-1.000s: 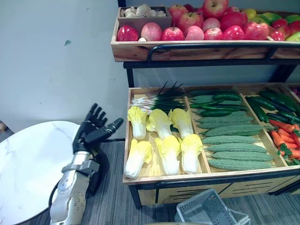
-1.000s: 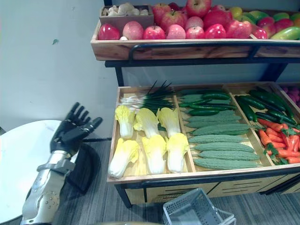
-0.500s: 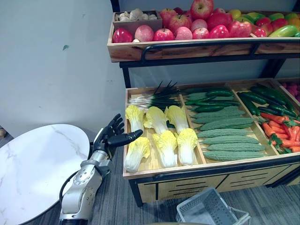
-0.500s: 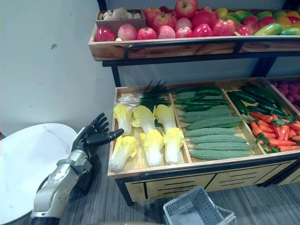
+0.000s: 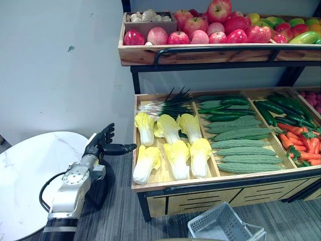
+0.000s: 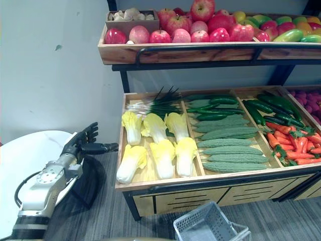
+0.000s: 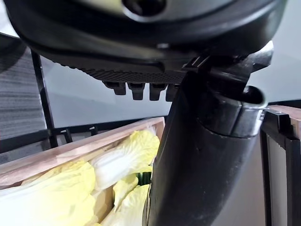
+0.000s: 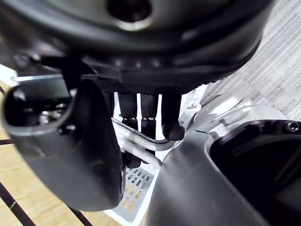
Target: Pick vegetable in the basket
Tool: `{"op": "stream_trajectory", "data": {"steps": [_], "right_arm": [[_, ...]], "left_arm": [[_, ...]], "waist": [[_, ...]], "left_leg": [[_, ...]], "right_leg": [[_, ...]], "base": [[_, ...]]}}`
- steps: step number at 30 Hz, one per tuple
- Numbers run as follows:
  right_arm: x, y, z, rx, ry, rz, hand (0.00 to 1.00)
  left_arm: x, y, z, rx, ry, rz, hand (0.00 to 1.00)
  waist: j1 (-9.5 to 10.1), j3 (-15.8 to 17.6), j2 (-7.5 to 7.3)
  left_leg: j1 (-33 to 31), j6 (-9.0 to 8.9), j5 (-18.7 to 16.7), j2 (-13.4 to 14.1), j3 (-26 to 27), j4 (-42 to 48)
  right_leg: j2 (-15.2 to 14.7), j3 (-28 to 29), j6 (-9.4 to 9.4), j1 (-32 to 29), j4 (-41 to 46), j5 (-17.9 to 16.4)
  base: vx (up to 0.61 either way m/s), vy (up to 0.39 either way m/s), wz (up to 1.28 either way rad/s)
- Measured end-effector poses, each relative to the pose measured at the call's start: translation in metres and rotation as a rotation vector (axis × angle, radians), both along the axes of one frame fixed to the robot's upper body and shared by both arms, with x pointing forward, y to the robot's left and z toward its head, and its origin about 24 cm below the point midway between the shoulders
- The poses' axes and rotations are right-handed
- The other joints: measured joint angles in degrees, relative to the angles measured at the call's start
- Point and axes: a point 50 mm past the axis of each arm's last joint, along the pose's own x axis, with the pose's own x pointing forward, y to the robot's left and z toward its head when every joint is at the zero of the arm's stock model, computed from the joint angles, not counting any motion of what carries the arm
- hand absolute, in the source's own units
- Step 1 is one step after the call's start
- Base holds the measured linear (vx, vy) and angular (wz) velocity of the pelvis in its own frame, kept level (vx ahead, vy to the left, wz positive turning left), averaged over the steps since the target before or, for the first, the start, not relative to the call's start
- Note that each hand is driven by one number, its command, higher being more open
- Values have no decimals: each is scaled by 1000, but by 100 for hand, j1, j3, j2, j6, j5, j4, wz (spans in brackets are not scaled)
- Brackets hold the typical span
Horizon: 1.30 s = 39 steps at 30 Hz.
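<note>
We find the left hand (image 5: 103,143) raised just beside the left end of the lower wooden crate (image 5: 200,182), apart from it. Its fingers (image 5: 108,131) stand straight and spread, its thumb (image 5: 123,148) points toward the crate, and it holds nothing. In the left wrist view we see the same straight fingertips, with the napa cabbages (image 5: 173,145) past them. The right hand (image 8: 141,70) appears in its own wrist view, where we read its fingers as curled round the pale handle (image 8: 150,143) of the grey slotted basket (image 5: 223,228). The basket sits at the lower edge of the head views, in front of the stand and over the dark striped floor (image 5: 120,211). The task's vegetables all lie in the crate. Six napa cabbages lie in two rows in its left compartment, with spring onions (image 5: 165,106) across the back of that compartment. Cucumbers (image 5: 225,108) and bitter gourds (image 5: 246,150) lie in the middle compartment, and darker cucumbers (image 5: 281,108) and carrots (image 5: 301,148) in the right one. Beside the left arm we note a round white marbled table (image 5: 30,175). The upper shelf (image 5: 145,54) above the crate carries red apples (image 5: 210,27), a small box of mushrooms (image 5: 150,14) at its left end and green and yellow fruit (image 5: 301,36) at its right end.
</note>
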Motion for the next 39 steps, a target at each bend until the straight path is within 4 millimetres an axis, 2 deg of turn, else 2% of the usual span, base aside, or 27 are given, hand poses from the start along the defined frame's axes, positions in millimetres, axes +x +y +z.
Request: {"op": "stream_trajectory", "data": {"steps": [10, 17, 26, 32, 39], "right_arm": [[2, -4, 1, -5, -14, 6, 0], [3, -3, 1, -3, -25, 7, 0], [5, -6, 3, -21, -42, 7, 0], [3, -6, 3, -20, -37, 5, 0], [2, -7, 3, -23, -38, 1, 0]], "left_arm": [[5, -4, -17, -38, 84, -72, 100], [8, -13, -19, -46, 96, -127, 100], [16, -39, -22, -70, 101, -197, 100], [15, -39, -31, -68, 135, -163, 100], [24, -35, -26, -9, 116, -108, 100]], "waist": [[-46, -26, 108], [-150, -12, 93], [-233, 134, 165], [-314, 184, 160], [-333, 316, 145]], "left_leg": [[-131, -42, 104, 52, 75, -2], [-133, -30, 43, 60, 349, -3], [-287, -49, 54, 148, 494, -4], [-321, -64, 77, 179, 496, -4], [-340, -26, 219, 172, 499, -4]], "right_leg": [[45, 45, -10, -135, 1, 5], [21, 263, -36, -162, -157, 60], [82, 288, -69, -298, -242, 83], [114, 305, -72, -342, -244, 85], [108, 314, -70, -354, -252, 83]], "base": [[-42, -28, -2], [-84, -17, -15], [-47, -42, -1], [-7, -15, 0], [-4, -1, 0]]}}
